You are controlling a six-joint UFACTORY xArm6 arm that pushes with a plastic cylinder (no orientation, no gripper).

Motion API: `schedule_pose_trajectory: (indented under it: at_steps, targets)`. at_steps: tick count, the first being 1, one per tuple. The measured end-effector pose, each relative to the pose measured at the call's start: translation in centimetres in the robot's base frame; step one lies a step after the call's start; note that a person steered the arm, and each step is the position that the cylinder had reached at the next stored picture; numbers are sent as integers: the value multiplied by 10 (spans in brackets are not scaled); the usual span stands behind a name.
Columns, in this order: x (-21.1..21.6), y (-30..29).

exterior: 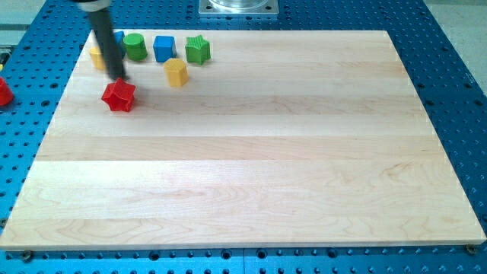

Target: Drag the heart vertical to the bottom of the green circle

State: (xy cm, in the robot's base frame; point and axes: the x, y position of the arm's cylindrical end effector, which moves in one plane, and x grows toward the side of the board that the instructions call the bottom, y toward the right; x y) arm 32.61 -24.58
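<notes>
The green circle (135,46) lies near the board's top left. A yellow block (96,58) sits left of it, partly hidden by my rod, so its shape is unclear. Another yellow block (176,72), roughly heart- or pentagon-shaped, lies below and right of the circle. My tip (119,78) is below and left of the green circle, just above the red star (119,96), close to or touching its top edge. A blue block (120,38) peeks out from behind the rod, next to the circle.
A blue cube (163,48) and a green star (198,50) lie in the row right of the green circle. A red block (4,91) lies off the wooden board (266,167) on the blue table at the view's left edge.
</notes>
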Motion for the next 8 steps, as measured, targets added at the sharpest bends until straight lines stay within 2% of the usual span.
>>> schedule_pose_trajectory:
  at_steps: [1, 2, 3, 4, 6, 8]
  targets:
    - [-12, -57]
    - [-21, -55]
    - [-61, -44]
    - [-69, -37]
    - [-14, 8]
    - [1, 25]
